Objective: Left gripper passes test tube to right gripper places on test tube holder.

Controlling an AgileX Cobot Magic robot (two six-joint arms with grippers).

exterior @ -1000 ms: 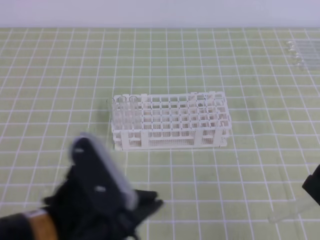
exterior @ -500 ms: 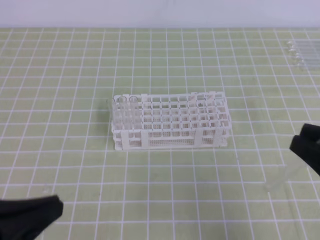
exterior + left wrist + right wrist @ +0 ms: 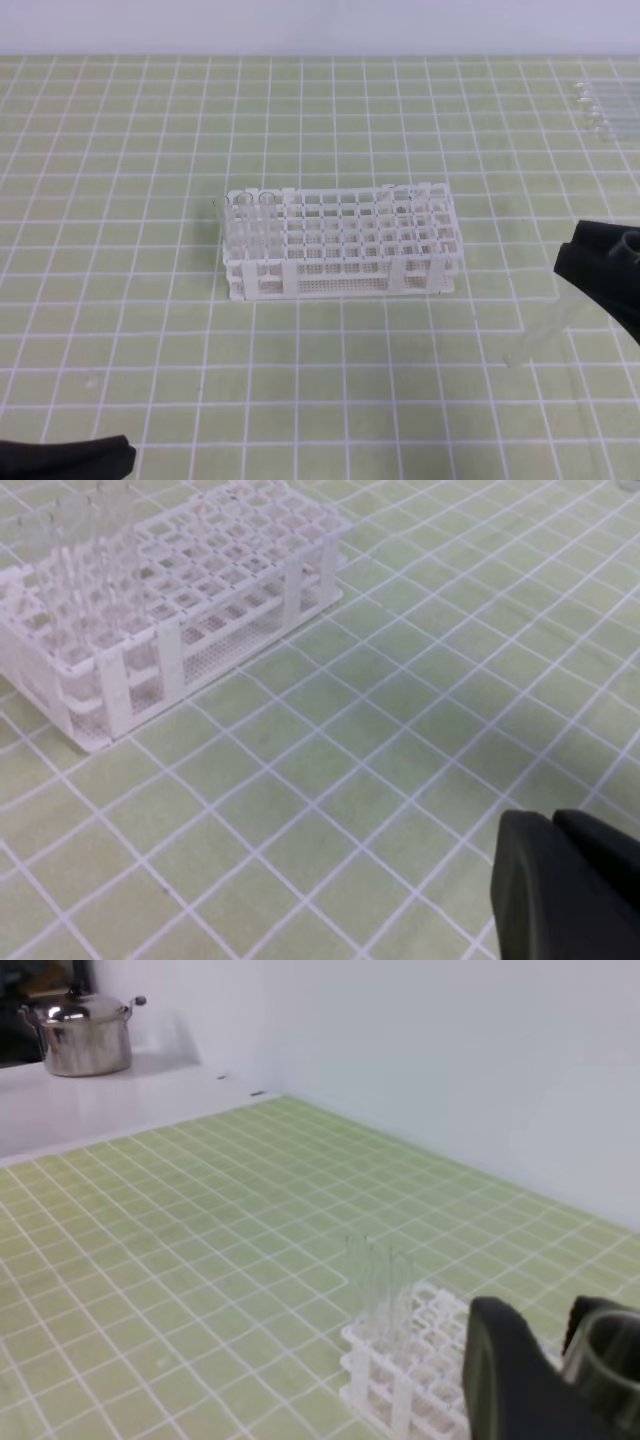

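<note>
One test tube point(image 3: 537, 337) hangs tilted from the right hand point(image 3: 600, 275), pinched near its open top so the rounded end points down toward the test tube holder point(image 3: 340, 243) mid-counter, while the left hand point(image 3: 560, 885), pressed together and empty, sits near-left.
</note>
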